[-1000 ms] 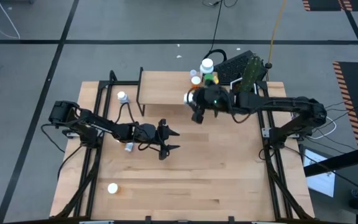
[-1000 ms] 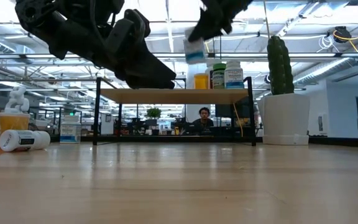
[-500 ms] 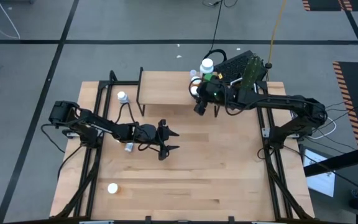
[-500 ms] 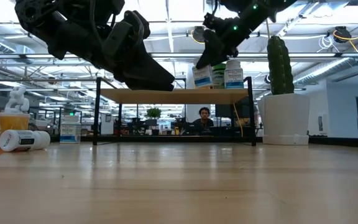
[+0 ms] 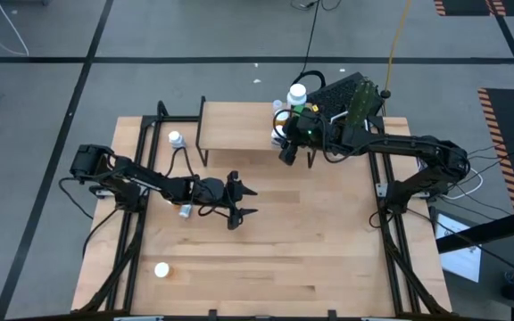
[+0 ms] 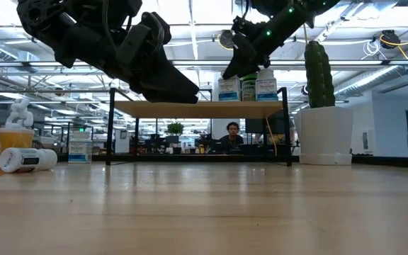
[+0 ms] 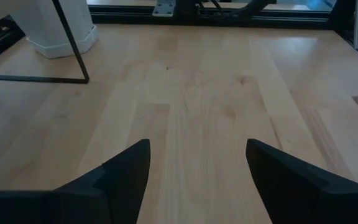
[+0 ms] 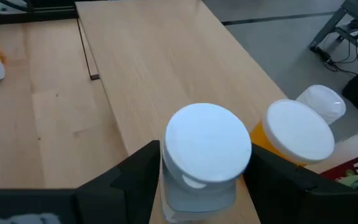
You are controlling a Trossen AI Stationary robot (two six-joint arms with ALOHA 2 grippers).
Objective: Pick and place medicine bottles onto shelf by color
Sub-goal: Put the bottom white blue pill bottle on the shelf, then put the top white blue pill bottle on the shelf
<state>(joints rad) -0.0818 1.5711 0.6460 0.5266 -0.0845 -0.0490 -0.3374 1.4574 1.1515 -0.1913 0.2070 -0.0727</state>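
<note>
The right gripper (image 8: 194, 180) releases a white bottle (image 8: 207, 155) on the shelf (image 5: 235, 125) beside the orange one (image 8: 291, 134), while three bottles wait on the surface and the left gripper (image 5: 246, 201) hovers open.

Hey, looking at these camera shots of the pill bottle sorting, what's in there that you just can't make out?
- Right gripper: the white-capped bottle sits between its fingers; whether the pads press it is hidden by the cap in the right wrist view.
- Bottles at the shelf's corner: the right arm covers most of them in the high view.
- Bottle labels: too small to read in the low view.
- Bottle beside the left arm: partly hidden by it, colour unclear.
</note>
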